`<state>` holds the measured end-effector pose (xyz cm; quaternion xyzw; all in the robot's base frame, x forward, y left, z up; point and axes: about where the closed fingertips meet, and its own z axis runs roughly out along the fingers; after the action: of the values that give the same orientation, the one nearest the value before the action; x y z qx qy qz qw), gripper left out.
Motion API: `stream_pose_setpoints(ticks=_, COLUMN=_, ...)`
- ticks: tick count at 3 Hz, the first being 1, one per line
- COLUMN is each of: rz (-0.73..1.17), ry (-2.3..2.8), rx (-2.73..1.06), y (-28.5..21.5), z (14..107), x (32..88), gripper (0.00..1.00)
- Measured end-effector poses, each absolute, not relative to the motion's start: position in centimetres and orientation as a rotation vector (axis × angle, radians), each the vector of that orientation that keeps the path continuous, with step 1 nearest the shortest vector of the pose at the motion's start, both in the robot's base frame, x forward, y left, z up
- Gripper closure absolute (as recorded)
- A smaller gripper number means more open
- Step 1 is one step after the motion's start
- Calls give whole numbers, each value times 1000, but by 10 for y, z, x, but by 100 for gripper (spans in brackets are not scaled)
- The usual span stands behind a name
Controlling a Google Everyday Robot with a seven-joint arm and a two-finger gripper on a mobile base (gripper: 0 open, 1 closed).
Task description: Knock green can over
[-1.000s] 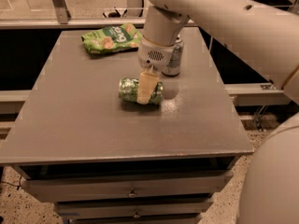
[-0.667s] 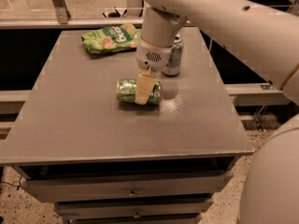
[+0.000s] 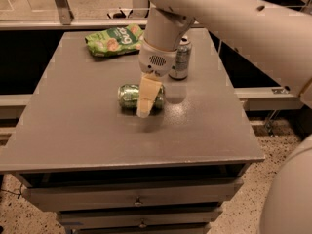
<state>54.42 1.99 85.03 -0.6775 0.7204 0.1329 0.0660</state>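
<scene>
The green can [image 3: 128, 96] lies on its side near the middle of the grey table [image 3: 83, 130], with its silver top pointing left. My gripper [image 3: 147, 101] hangs from the white arm that comes in from the upper right. It is right in front of the can's right half and hides that part. I cannot tell whether it touches the can.
A paler silver-grey can [image 3: 182, 58] stands upright just behind and to the right of the gripper. A flat green snack bag [image 3: 114, 40] lies at the back left of the table. Drawers sit below the table's front edge. A railing runs behind the table.
My gripper has shifted slightly left and toward the front over the can. The green can lies on its side in all frames and has barely moved.
</scene>
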Motion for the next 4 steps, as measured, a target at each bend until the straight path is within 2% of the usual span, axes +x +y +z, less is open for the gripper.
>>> stream_pose_setpoints(ticks=2, rz=401, ry=2154, rx=-1981, y=18, z=864, x=530, gripper=0)
stream_pose_setpoints(ticks=4, rz=401, ry=2084, rx=-1756, y=-2, z=900, x=499, gripper=0)
